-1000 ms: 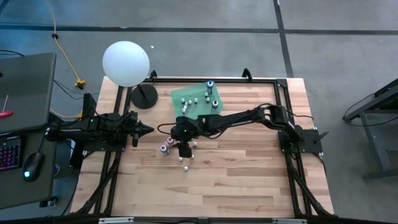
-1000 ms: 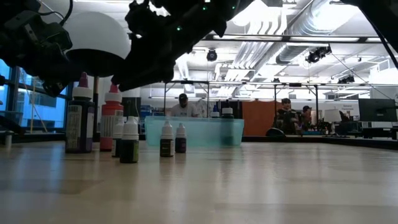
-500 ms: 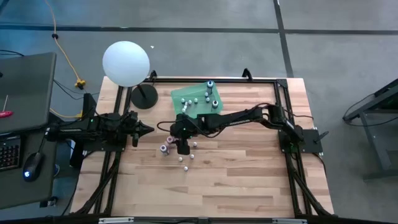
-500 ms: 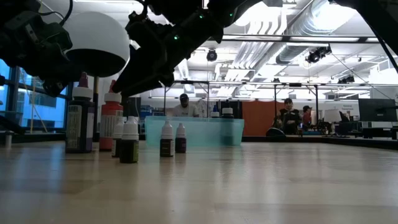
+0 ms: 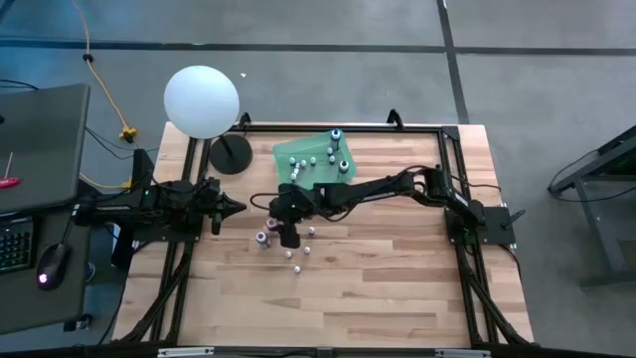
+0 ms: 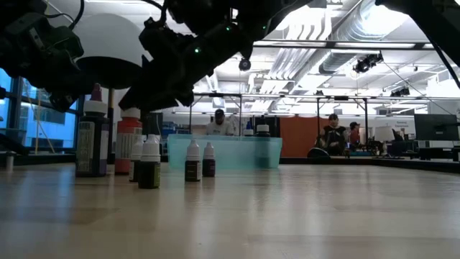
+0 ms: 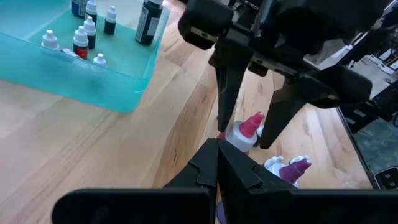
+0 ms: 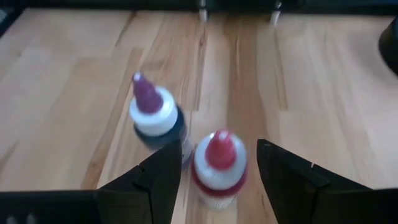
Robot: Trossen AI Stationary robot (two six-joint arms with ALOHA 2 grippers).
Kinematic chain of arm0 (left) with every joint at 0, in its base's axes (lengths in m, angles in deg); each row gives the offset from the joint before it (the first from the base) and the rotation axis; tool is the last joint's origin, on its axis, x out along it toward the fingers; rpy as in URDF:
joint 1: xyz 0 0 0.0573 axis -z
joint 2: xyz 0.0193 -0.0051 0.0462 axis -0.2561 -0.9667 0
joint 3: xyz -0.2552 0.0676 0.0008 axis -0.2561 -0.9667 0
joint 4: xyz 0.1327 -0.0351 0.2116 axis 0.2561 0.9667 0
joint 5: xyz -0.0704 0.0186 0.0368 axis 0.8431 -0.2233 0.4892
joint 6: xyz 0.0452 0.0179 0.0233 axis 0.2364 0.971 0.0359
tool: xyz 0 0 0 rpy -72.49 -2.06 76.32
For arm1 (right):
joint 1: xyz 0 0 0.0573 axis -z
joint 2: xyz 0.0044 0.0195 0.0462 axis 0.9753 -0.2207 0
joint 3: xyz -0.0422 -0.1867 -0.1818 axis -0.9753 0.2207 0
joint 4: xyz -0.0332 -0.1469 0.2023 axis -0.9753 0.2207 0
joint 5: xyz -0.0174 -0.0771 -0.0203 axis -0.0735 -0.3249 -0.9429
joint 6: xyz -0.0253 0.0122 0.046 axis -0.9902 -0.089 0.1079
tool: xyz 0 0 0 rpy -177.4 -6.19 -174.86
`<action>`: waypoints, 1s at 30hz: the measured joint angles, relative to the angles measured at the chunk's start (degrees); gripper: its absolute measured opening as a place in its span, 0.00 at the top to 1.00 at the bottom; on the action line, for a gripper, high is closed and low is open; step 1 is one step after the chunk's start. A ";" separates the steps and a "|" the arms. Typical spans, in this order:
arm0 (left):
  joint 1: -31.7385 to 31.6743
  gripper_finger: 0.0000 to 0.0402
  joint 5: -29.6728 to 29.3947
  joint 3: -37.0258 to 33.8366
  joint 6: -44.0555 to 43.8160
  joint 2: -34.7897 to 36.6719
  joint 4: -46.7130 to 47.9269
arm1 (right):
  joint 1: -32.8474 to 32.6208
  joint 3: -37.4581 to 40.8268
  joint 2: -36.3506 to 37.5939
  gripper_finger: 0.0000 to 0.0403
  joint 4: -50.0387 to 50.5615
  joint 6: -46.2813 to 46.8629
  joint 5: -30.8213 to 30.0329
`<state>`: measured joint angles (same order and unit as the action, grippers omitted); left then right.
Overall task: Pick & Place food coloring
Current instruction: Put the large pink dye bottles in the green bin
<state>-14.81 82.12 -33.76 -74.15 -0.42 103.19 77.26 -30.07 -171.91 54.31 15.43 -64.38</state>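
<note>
The right gripper [image 8: 211, 171], fingers spread, hovers directly over an upright red-capped bottle [image 8: 219, 169] near the table's centre (a purple-capped bottle [image 8: 155, 119] stands just beside it at seven o'clock), while the left gripper [image 5: 237, 208] waits closed at nine o'clock.

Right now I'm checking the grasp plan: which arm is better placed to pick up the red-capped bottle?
The right. The right gripper hangs open directly over the red-capped bottle, fingers either side. The left gripper waits shut at the table's left edge.
</note>
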 joint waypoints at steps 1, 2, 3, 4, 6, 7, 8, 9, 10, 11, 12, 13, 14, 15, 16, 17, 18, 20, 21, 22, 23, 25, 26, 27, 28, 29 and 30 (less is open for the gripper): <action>0.01 1.00 0.00 0.00 0.00 0.00 0.00 | 0.02 0.00 0.00 0.50 -0.54 0.00 0.04; -0.01 1.00 -0.02 0.00 0.00 0.00 -0.02 | 0.02 0.00 0.00 0.50 -1.02 0.00 0.08; -0.01 1.00 -0.02 0.00 0.00 0.00 -0.02 | 0.02 0.00 0.02 0.50 -1.04 0.01 0.08; 0.00 1.00 -0.01 0.00 0.00 0.00 -0.01 | 0.00 0.00 0.02 0.50 -0.93 0.02 0.10; 0.00 1.00 -0.02 0.00 0.00 0.00 -0.01 | 0.00 0.00 0.02 0.51 -0.68 0.00 0.27; 0.00 1.00 -0.02 0.00 0.00 0.00 -0.02 | 0.00 0.00 0.02 0.51 -0.67 0.00 0.32; 0.01 1.00 -0.02 0.00 0.00 0.00 0.00 | 0.00 0.00 0.02 0.51 -0.68 0.00 0.38; -0.01 1.00 -0.02 0.00 0.00 0.00 0.00 | 0.00 0.00 0.02 0.51 -0.62 0.01 0.40; 0.01 1.00 -0.02 0.00 0.00 -0.01 -0.01 | 0.00 0.00 0.02 0.51 -0.54 0.00 0.27; -0.01 1.00 -0.02 0.00 0.00 0.00 -0.02 | 0.00 0.00 0.02 0.51 -0.55 0.00 0.14; 0.01 1.00 -0.02 0.00 0.00 0.00 -0.02 | 0.00 0.00 0.02 0.51 -0.63 0.00 0.05; 0.00 1.00 -0.02 0.00 0.00 0.00 -0.02 | 0.00 0.00 0.02 0.51 -0.75 0.00 0.09; 0.00 1.00 -0.02 0.00 0.00 0.00 -0.02 | 0.00 0.00 0.02 0.51 -0.75 0.04 0.26; 0.00 1.00 -0.02 0.00 0.00 0.00 -0.02 | 0.00 0.00 0.02 0.51 -0.46 0.23 0.40; -0.01 1.00 -0.02 0.00 0.00 0.00 -0.02 | 0.00 0.00 0.02 0.51 -0.08 0.22 0.43; -0.01 1.00 -0.02 0.00 0.00 0.00 -0.02 | 0.00 0.00 0.02 0.51 0.09 0.19 0.29; -0.01 1.00 -0.02 0.00 0.00 0.00 -0.02 | 0.00 0.00 0.02 0.51 0.01 0.17 0.12; 0.00 1.00 -0.02 0.00 0.00 0.00 -0.02 | 0.00 0.00 0.02 0.51 -0.48 0.17 -0.09; 0.00 1.00 -0.02 0.00 0.00 0.00 -0.02 | 0.00 0.00 0.02 0.51 -0.54 0.20 0.04; -0.01 1.00 -0.02 0.00 0.00 0.00 -0.02 | 0.00 0.00 0.02 0.51 -0.41 0.35 0.06; -0.01 1.00 -0.02 0.00 0.00 0.00 -0.01 | 0.00 0.00 -0.26 0.51 -0.52 0.39 0.10; -0.01 1.00 -0.02 0.00 0.00 0.00 -0.02 | 0.00 0.00 -0.88 0.51 -1.36 0.47 0.43; 0.01 1.00 -0.02 0.00 0.00 0.00 0.00 | 0.00 0.02 -1.30 0.51 -1.31 0.52 0.72; -0.01 1.00 -0.04 0.00 0.00 0.00 -0.02 | 0.00 0.02 -1.90 0.51 -2.02 0.50 0.90; -0.01 1.00 -0.04 0.00 0.00 0.00 -0.04 | -0.02 0.02 -2.16 0.51 -2.28 0.51 0.87; 0.01 1.00 -0.03 0.00 0.00 0.00 -0.03 | -0.06 0.05 -2.21 0.51 -1.72 0.70 0.76; 0.01 1.00 -0.01 0.00 0.00 0.00 -0.02 | -0.13 0.09 -2.21 0.51 -1.79 1.12 0.70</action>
<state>-14.80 82.11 -33.76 -74.15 -0.42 103.17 77.13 -29.98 -174.12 52.52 16.55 -63.68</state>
